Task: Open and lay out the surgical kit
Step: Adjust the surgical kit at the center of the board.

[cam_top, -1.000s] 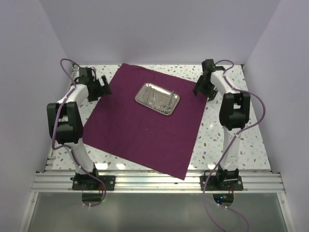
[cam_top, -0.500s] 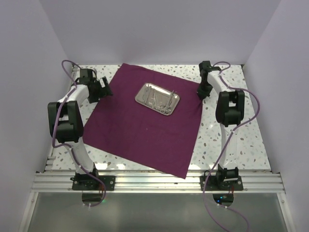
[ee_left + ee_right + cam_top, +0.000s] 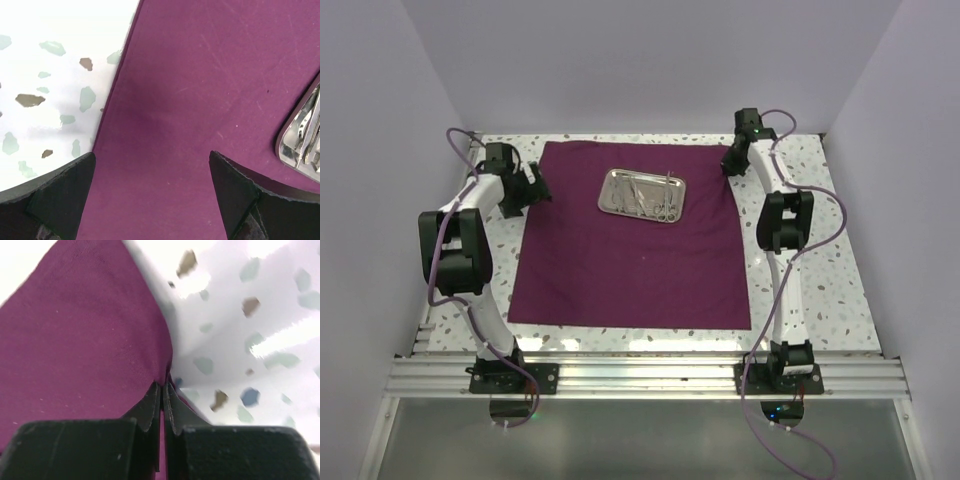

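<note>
Maroon cloth wrap [image 3: 630,270] lies flat and squared on the speckled table [image 3: 820,290], with its near edge toward the arm bases. Steel tray [image 3: 603,195] sits on the cloth's far half, roughly centred. Slim silver instruments [image 3: 650,198] lie inside it, too small to tell apart. Left gripper [image 3: 152,162] is over the cloth's left edge toward the far end, fingers spread wide, nothing between them. Right gripper [image 3: 161,387] is at the far right corner, fingers pressed together, pinching the cloth's edge.
</note>
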`<move>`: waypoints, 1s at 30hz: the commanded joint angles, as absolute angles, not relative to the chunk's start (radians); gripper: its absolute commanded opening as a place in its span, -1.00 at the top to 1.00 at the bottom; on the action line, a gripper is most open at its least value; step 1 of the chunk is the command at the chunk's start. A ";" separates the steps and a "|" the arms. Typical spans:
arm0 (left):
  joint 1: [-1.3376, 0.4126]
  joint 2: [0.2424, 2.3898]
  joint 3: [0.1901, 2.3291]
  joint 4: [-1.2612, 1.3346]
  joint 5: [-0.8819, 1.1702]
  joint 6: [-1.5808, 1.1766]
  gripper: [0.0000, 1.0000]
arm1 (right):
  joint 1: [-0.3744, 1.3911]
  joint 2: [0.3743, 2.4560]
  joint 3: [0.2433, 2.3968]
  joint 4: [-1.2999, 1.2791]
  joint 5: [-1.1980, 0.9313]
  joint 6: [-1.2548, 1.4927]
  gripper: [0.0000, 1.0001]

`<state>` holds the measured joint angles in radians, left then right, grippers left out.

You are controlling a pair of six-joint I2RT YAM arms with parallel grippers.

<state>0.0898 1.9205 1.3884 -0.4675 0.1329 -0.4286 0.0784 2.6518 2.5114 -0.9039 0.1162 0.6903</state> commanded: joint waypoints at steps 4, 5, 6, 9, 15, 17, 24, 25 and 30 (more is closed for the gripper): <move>0.097 1.896 1.505 -0.531 0.100 -0.454 -0.99 | 0.054 2.735 2.568 -0.660 0.011 0.784 0.87; 0.097 1.901 1.517 -0.534 0.100 -0.457 -0.99 | 0.054 2.734 2.566 -0.655 0.009 0.779 0.63; 0.097 1.901 1.538 -0.532 0.097 -0.462 -0.99 | 0.049 2.714 2.554 -0.650 0.005 0.776 -0.19; 0.095 1.899 1.583 -0.522 0.064 -0.489 -0.99 | 0.048 2.630 2.467 -0.624 0.012 0.749 -0.83; 0.080 1.795 1.580 -0.376 0.019 -0.433 -0.99 | 0.048 2.491 2.430 -0.715 0.104 0.695 -0.97; 0.098 1.770 1.505 -0.270 0.056 -0.472 -0.99 | 0.049 2.415 2.387 -0.735 0.117 0.695 -0.97; 0.131 1.768 1.456 -0.163 0.406 -0.473 -0.99 | 0.135 2.204 2.214 -0.692 0.123 0.637 -0.97; 0.097 1.732 1.456 -0.153 0.355 -0.439 -0.99 | 0.153 2.189 2.201 -0.675 0.112 0.621 -0.97; 0.133 1.788 1.374 -0.135 0.591 -0.479 -0.72 | 0.271 2.210 2.207 -0.634 0.008 0.575 -0.97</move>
<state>0.1089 1.7657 1.3827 -0.1959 0.3969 -0.4877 0.1829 2.2024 2.2032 -0.6720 0.0875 0.6300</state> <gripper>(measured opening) 0.894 0.984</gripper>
